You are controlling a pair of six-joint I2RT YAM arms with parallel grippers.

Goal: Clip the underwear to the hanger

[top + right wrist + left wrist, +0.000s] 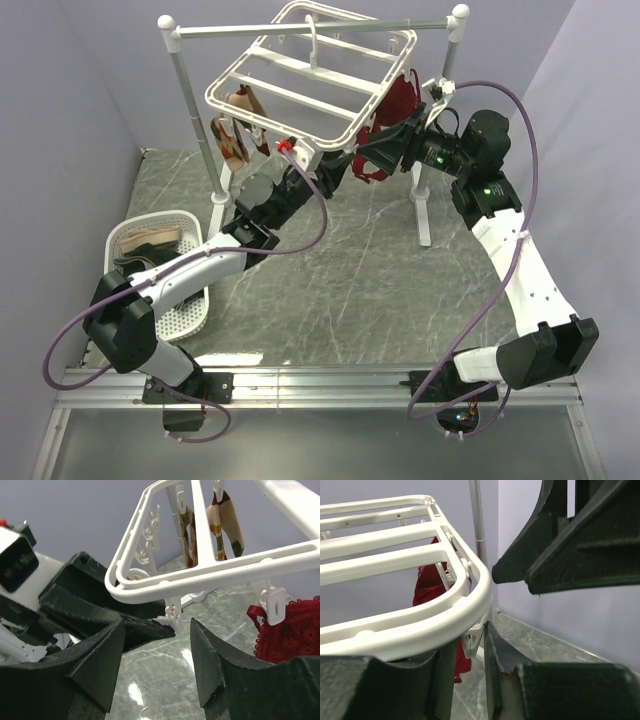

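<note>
The white hanger (310,75) hangs from the rail, and it also shows in the left wrist view (420,625) and the right wrist view (210,575). My left gripper (325,175) is under its near corner. Its jaws (466,652) are closed narrowly around a small dangling clip (471,640). My right gripper (375,155) faces it from the right, open and empty (157,625), just short of that clip (173,614). No black underwear shows at either gripper. Dark fabric (135,262) lies in the basket; I cannot tell what it is.
A dark red bra (395,110) hangs clipped at the hanger's right side. A tan-and-red patterned garment (235,130) hangs at its left. The white two-post rail stand (185,80) holds the hanger. A white basket (190,300) stands at the table's left.
</note>
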